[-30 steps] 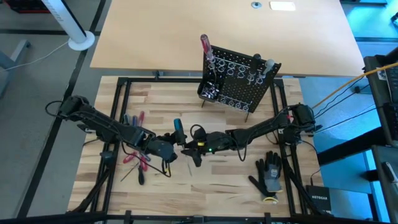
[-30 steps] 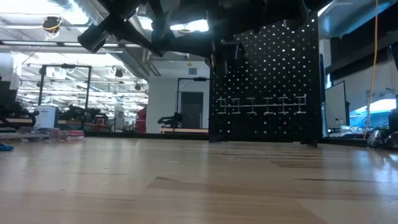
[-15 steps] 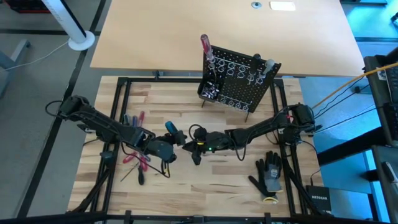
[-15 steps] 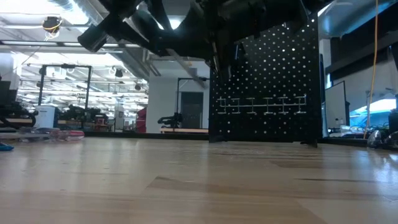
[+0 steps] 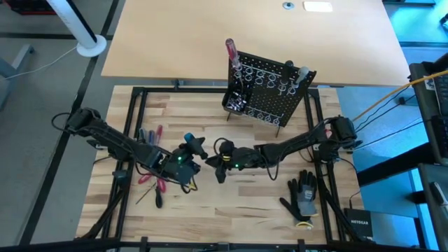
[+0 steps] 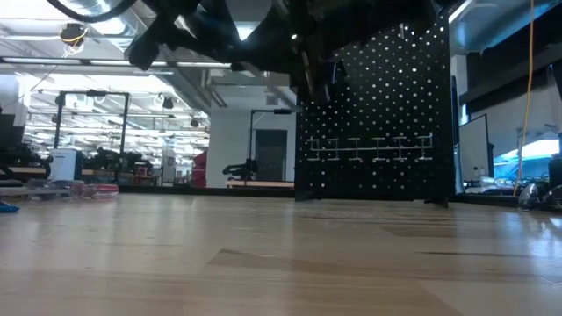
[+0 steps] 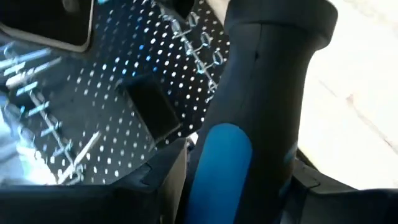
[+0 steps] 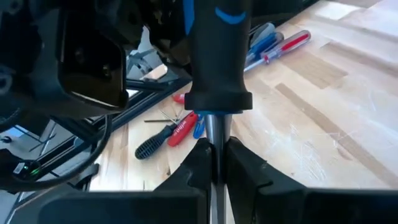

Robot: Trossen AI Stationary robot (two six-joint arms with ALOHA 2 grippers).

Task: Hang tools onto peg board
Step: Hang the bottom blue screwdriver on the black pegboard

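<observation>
A moment ago my right claw [image 8: 214, 163] stood apart around the shaft; now its two fingers are pinched together on the bare metal shaft of the blue-and-black screwdriver [image 8: 216, 50], just below the handle's collar. In the high view the screwdriver [image 5: 190, 142] has stayed in about the same spot in front of the peg board [image 5: 269, 94] since a second back, its blue handle now held up at my left claw. My left claw [image 5: 187, 155] has spread wider than it was, its fingers sitting either side of the handle; from the left wrist view the handle [image 7: 249, 124] fills the gap between them, and I cannot tell whether they touch it. Both claws meet in front of the peg board, on the near side of it and well apart from it. The peg board stands upright at the table's far edge with a red-handled tool [image 5: 230, 50] poking up at its corner. The loose tools [image 5: 150, 157] lie farther from the peg board, beyond my left arm, with a red screwdriver [image 8: 285, 45] and a black-grip one [image 8: 163, 135] showing in the right wrist view. A work glove [image 5: 303, 194] lies in front of the peg board beside my right arm. In the low view my arms block the upper part of the board [image 6: 378, 114].
</observation>
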